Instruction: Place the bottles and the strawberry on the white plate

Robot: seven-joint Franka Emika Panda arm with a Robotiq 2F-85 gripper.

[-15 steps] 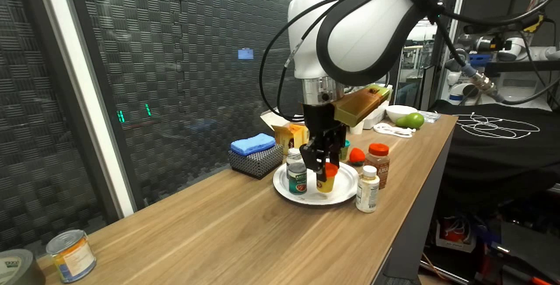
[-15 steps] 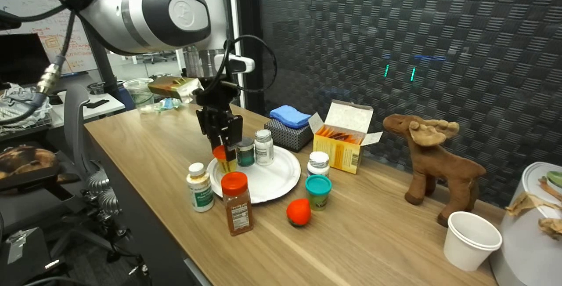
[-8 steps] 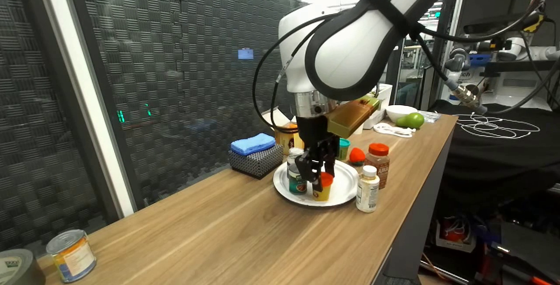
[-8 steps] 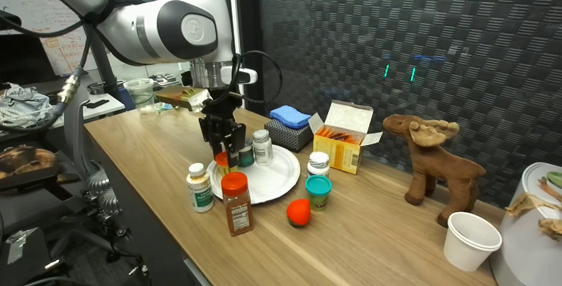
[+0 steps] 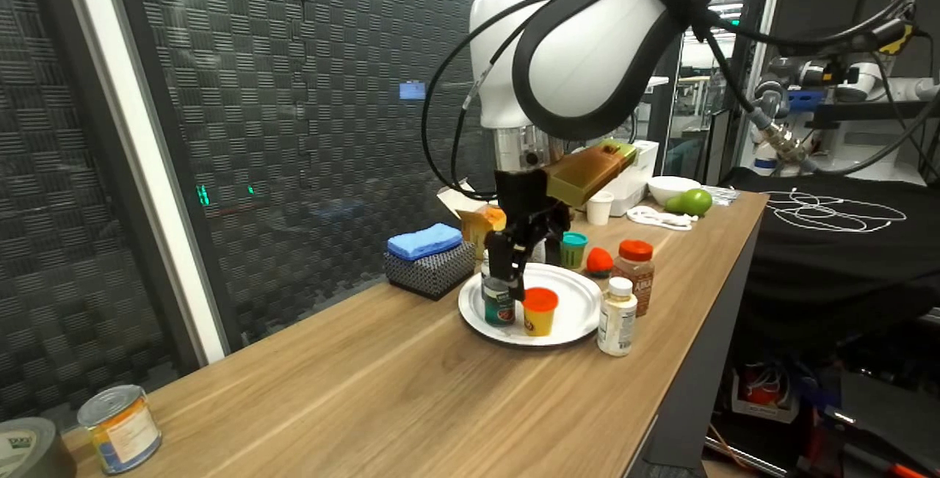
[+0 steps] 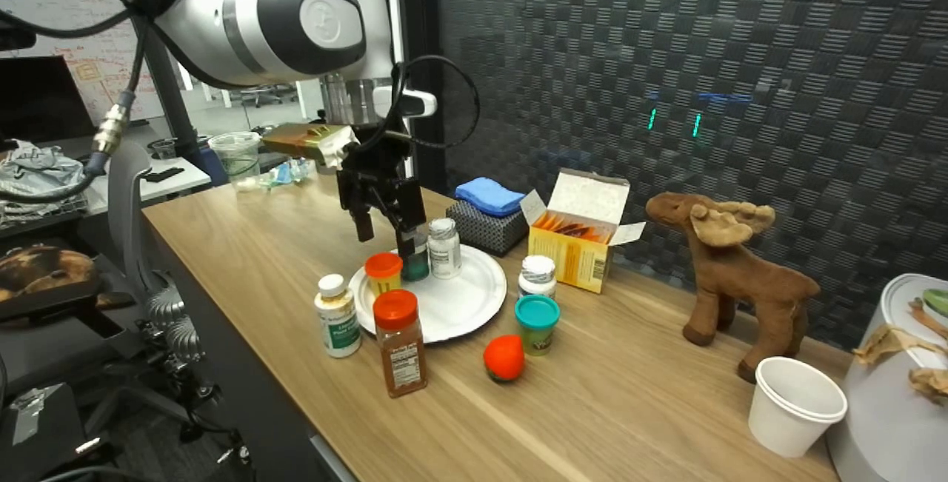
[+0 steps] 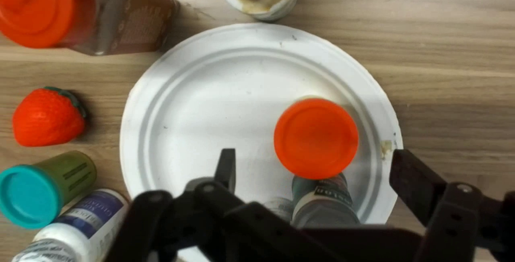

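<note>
Round white plate (image 7: 193,93), set on a wood-grain table (image 5: 352,375). Borne upon it, all upright: yellow tub with orange-red lid (image 5: 540,316); dark-capped green bottle (image 5: 500,309); white bottle with pale cap (image 6: 444,256), placed just beside the green one. Found off the plate, on the table: red toy strawberry with green leaves (image 7: 48,119); red-capped brown jar (image 6: 401,356); white-capped bottle with green label (image 6: 338,323); teal-lidded green tub (image 6: 537,330); white bottle with purple label (image 7: 86,217). Black two-fingered gripper (image 7: 314,163): suspended above the plate, jaws spread apart.
</note>
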